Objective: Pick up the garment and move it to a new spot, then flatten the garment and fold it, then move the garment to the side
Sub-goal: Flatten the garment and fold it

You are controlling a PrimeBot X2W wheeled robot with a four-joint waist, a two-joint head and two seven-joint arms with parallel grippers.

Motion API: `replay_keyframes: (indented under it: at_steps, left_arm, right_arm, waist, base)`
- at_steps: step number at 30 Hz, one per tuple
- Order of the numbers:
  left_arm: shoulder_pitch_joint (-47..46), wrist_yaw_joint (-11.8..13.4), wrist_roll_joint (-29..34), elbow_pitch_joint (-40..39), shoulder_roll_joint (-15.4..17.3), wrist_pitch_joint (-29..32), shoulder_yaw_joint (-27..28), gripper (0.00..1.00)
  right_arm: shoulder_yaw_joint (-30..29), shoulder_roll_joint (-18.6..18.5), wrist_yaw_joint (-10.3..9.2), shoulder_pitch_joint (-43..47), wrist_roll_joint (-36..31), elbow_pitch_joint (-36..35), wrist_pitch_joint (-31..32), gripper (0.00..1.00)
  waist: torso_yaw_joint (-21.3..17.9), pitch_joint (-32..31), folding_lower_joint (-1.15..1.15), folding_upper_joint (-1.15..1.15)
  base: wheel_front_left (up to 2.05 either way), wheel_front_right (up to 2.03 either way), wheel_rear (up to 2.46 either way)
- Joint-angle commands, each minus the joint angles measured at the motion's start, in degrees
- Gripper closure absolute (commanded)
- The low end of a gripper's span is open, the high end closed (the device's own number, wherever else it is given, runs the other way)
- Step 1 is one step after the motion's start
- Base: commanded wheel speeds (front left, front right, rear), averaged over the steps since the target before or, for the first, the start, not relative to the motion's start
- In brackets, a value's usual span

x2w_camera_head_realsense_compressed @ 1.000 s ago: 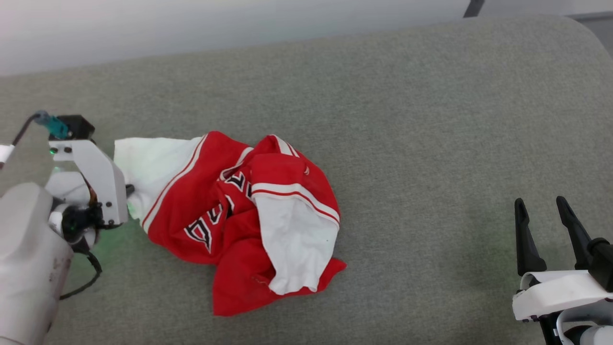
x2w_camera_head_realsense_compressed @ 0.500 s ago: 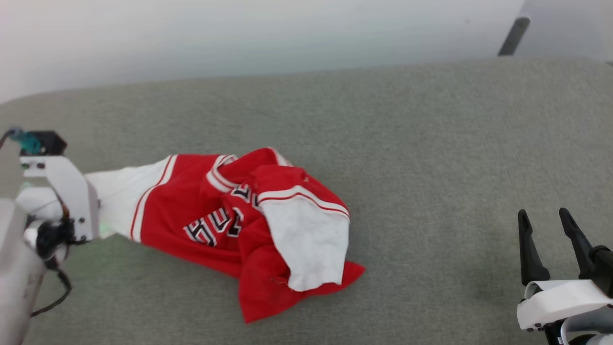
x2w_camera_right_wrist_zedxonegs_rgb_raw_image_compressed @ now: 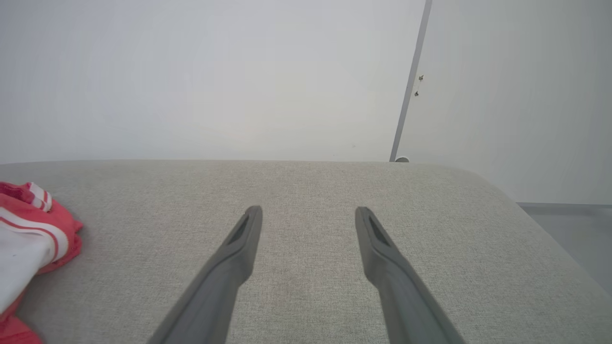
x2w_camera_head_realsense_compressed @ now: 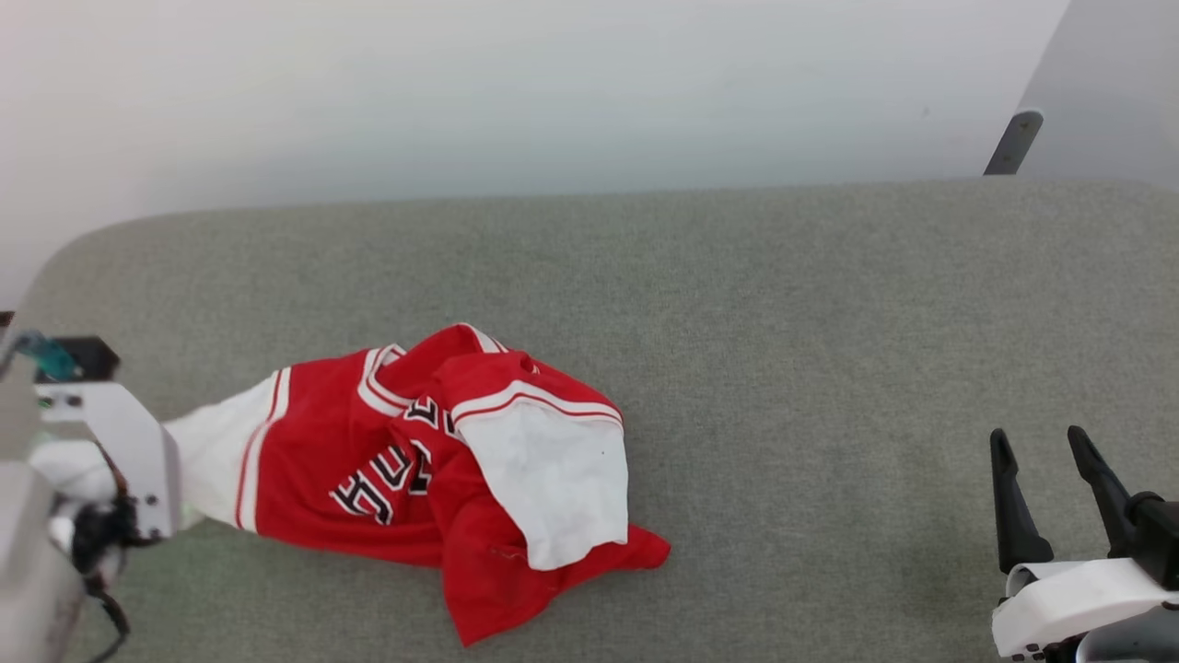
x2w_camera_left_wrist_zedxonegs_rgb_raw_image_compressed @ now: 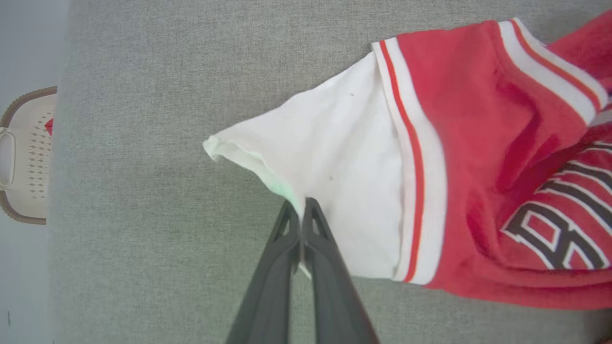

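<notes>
The garment [x2w_camera_head_realsense_compressed: 433, 470] is a red jersey with white sleeves, striped trim and dark lettering. It lies crumpled on the grey padded table [x2w_camera_head_realsense_compressed: 783, 322], left of the middle. One white sleeve [x2w_camera_left_wrist_zedxonegs_rgb_raw_image_compressed: 334, 157] is drawn out to the left into a taut point. My left gripper [x2w_camera_left_wrist_zedxonegs_rgb_raw_image_compressed: 300, 210] is shut on that sleeve's lower edge. In the head view the left arm's white wrist plate [x2w_camera_head_realsense_compressed: 120, 442] hides the fingers. My right gripper [x2w_camera_head_realsense_compressed: 1036, 451] stands open over bare table at the lower right, far from the garment [x2w_camera_right_wrist_zedxonegs_rgb_raw_image_compressed: 33, 229].
A pale perforated basket [x2w_camera_left_wrist_zedxonegs_rgb_raw_image_compressed: 24, 153] stands past the table's left end, with something red inside it. A white wall [x2w_camera_head_realsense_compressed: 553, 92] runs behind the table, and a dark strip [x2w_camera_head_realsense_compressed: 1011, 143] shows at the back right. Bare padding stretches between the garment and my right gripper.
The head camera has tilted, so the table sits lower in the picture. My left gripper has pulled the white sleeve out to the left, stretching the jersey. The right gripper stays open.
</notes>
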Motion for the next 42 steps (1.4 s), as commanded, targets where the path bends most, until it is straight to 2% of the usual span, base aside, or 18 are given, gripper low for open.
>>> replay_keyframes:
  at_steps: [1,3,4,11,16,23,29,33,42]
  left_arm:
    - [0.78,0.01,-0.18,0.22,-0.32,-0.49,0.03,0.60]
    - [1.36,-0.02,-0.18,0.57,-0.78,-1.24,-0.16,0.03]
    - [1.65,-0.08,-0.47,0.72,-1.23,-1.52,-0.13,0.00]
    - [2.70,-0.43,-0.93,0.53,-2.03,-5.14,0.11,0.00]
    - [3.16,-0.60,0.08,-2.18,-1.96,-11.82,0.26,0.00]
    - [5.87,0.49,1.58,-7.49,-2.37,-21.23,0.61,0.00]
    - [10.73,2.84,2.51,-13.20,-1.97,-27.90,1.08,0.00]
    - [14.75,5.27,2.31,-17.17,-1.68,-32.87,2.45,0.00]
    - [22.68,10.05,0.97,-23.40,-3.42,-40.73,5.03,0.00]
  right_arm:
    - [0.20,-0.25,-0.01,0.67,0.32,-0.03,0.16,0.00]
    - [0.37,-0.40,-0.01,1.14,0.38,0.09,0.45,0.00]
    - [0.41,-0.48,-0.01,1.33,0.43,0.08,0.51,0.00]
    - [0.84,-0.89,-0.01,3.01,0.83,-0.57,1.93,0.00]
    - [1.16,-1.36,-0.01,4.11,1.77,-0.40,2.06,0.00]
    - [1.86,-1.29,-0.01,4.97,2.23,0.09,2.19,0.00]
    - [2.16,-1.15,-0.01,4.72,3.02,1.24,1.78,0.00]
    - [2.30,-0.83,0.00,5.12,3.14,1.62,1.77,0.00]
    - [3.98,-0.69,0.00,5.11,4.83,1.64,3.12,0.00]
  waist:
    - [0.09,-0.70,0.00,0.00]
    - [0.24,-1.50,0.00,0.00]
    - [0.37,-1.93,0.00,0.00]
    - [2.30,-5.09,0.00,0.00]
    - [5.01,-7.12,0.00,0.00]
    - [10.06,-9.77,0.00,0.00]
    - [13.91,-11.22,0.00,0.00]
    - [16.23,-11.92,0.00,0.00]
    - [21.69,-12.31,0.00,0.00]
  base:
    - [0.00,0.00,0.00]
    - [0.00,0.00,0.00]
    - [0.00,0.00,0.00]
    - [0.00,0.00,0.00]
    - [0.00,0.00,0.00]
    - [0.00,0.00,0.00]
    - [0.00,0.00,0.00]
    - [0.00,0.00,0.00]
    - [0.00,0.00,0.00]
